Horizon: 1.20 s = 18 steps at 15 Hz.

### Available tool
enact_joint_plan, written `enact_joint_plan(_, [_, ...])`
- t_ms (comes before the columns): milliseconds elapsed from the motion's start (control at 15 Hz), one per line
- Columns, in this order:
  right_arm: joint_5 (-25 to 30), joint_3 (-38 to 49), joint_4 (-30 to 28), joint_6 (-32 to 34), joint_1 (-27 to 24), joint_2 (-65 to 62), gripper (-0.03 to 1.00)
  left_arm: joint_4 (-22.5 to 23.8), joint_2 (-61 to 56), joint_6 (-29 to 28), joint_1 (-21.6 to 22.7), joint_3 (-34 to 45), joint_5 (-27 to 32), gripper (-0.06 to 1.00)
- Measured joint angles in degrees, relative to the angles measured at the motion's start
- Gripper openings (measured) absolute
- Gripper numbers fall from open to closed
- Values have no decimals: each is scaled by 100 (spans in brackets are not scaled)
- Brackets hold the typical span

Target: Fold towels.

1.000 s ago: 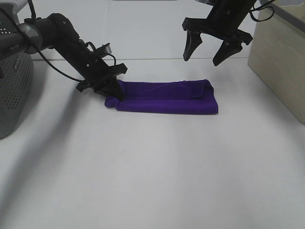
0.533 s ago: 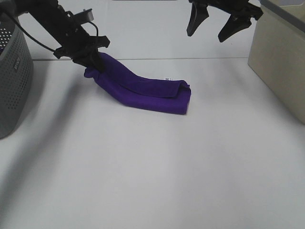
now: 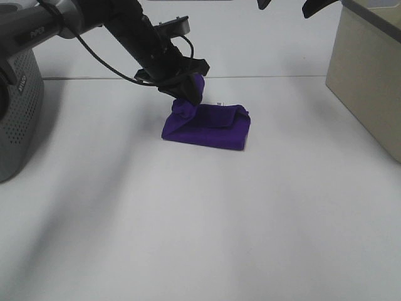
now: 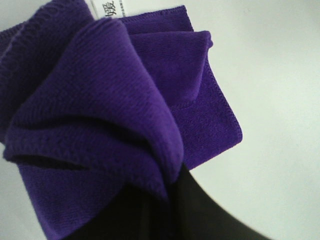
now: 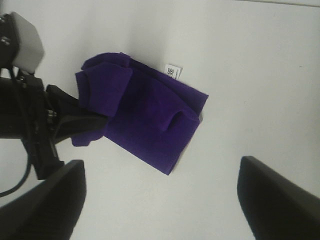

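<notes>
The deep purple towel [image 3: 213, 125] lies on the white table as a short folded bundle, its small white tag [image 3: 220, 102] at the far edge. My left gripper [image 3: 188, 95] is shut on the towel's left end, holding it bunched up over the left part of the bundle. In the left wrist view the pinched cloth [image 4: 100, 100] fills the frame above the dark fingers [image 4: 165, 215]. My right gripper [image 3: 288, 5] hangs open high above the towel, only its fingertips showing at the top edge. The right wrist view looks down on the towel [image 5: 145, 117] between its wide-spread fingers [image 5: 45, 205].
A grey perforated basket [image 3: 15, 119] stands at the left edge of the table. A beige box [image 3: 369, 75] stands at the right. The bare white table [image 3: 200, 226] stretches toward the front.
My left gripper has lifted the towel's left end and carried it right, over the rest of the cloth, shortening the bundle. My right gripper has risen toward the top edge, still open.
</notes>
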Motion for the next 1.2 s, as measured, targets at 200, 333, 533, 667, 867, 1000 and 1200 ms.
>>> enact_joint_plan(200, [0, 0, 0, 0, 0, -40, 81, -309, 92, -86, -178, 0, -246, 4])
enact_joint_plan(333, [0, 0, 0, 0, 0, -40, 81, -498, 103, -92, -258, 0, -395, 4])
enact_joint_plan(533, [0, 0, 0, 0, 0, -40, 81, -619, 166, -126, -286, 0, -458, 5])
enact_joint_plan(667, [0, 0, 6, 0, 0, -40, 81, -848, 183, -126, -309, 0, -584, 21])
enact_joint_plan(867, [0, 0, 69, 0, 0, -40, 81, -1335, 183, 40, -481, 0, -814, 64])
enact_joint_plan(1000, [0, 0, 69, 0, 0, -69, 81, -1879, 183, 521, -550, 0, -865, 70])
enact_joint_plan(1200, [0, 0, 69, 0, 0, -120, 81, -1960, 183, 945, -550, 0, -928, 70])
